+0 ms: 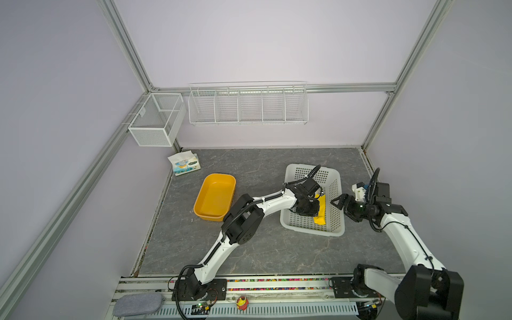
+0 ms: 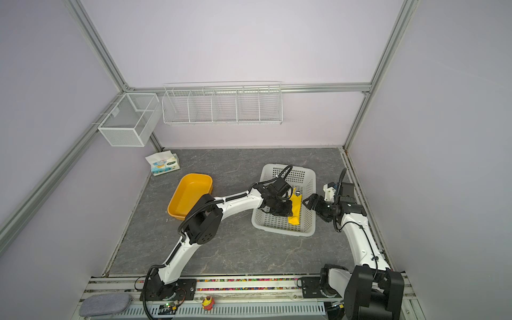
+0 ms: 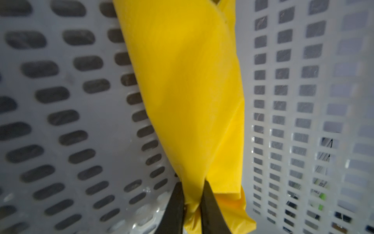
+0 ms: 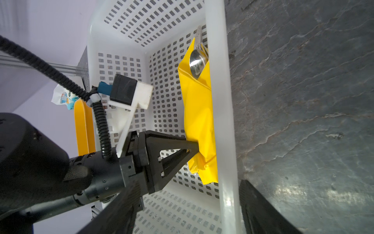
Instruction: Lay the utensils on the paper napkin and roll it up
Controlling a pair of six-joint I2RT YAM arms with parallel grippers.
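Pale lilac walls (image 1: 263,41) close the space at the back and on both sides, framed by slanting aluminium posts (image 1: 126,47) that meet a horizontal rail (image 1: 346,87) along the back. A long white wire rack (image 1: 248,106) with five compartments hangs from that rail. A white mesh box (image 1: 155,122) is fixed to the left wall's rail near the corner. The bench (image 1: 249,249) has a dark grey, stone-veined surface. The light is soft and even, leaving a dull sheen on the bench in the right wrist view.
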